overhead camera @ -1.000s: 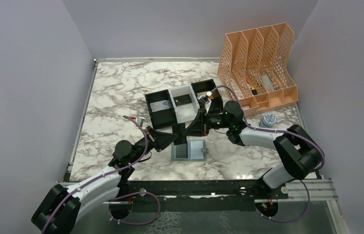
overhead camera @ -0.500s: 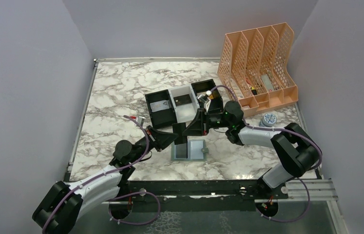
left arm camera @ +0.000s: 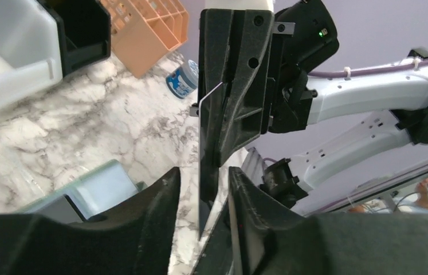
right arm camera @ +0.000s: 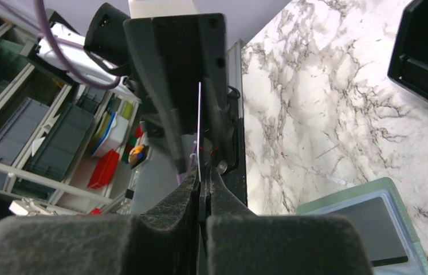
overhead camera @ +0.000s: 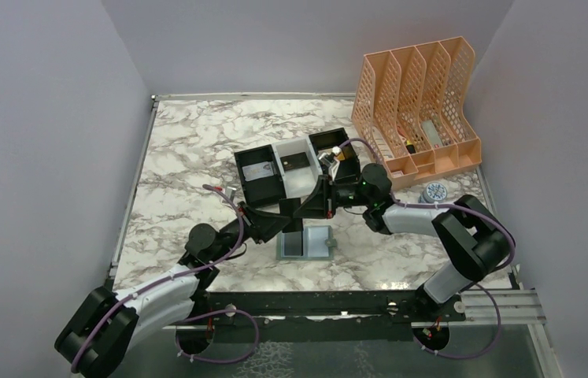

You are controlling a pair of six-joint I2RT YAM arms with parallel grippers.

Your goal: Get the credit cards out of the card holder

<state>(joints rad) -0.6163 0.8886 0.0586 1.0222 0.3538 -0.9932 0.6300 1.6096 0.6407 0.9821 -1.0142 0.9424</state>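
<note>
The sage-green card holder (overhead camera: pixel 316 242) lies open on the marble table, pale blue inside up, with a dark card (overhead camera: pixel 294 245) in its left pocket. It also shows in the right wrist view (right arm camera: pixel 320 203) and the left wrist view (left arm camera: pixel 94 183). My right gripper (overhead camera: pixel 312 208) is shut on a black credit card (overhead camera: pixel 291 209), held flat above the holder. In the right wrist view the gripper (right arm camera: pixel 201 179) pinches the card's thin edge (right arm camera: pixel 199 126). My left gripper (overhead camera: pixel 273 221) is open, and in the left wrist view its gripper (left arm camera: pixel 203 172) straddles the card (left arm camera: pixel 205 154).
A black-and-white three-compartment tray (overhead camera: pixel 290 181) stands just behind the grippers. An orange file rack (overhead camera: pixel 420 102) is at the back right, with a small round blue-and-white tin (overhead camera: pixel 434 192) in front of it. Grey walls close in the table.
My left arm has barely moved, but its open jaws now sit around the held card. My right gripper has shifted slightly left with the card.
</note>
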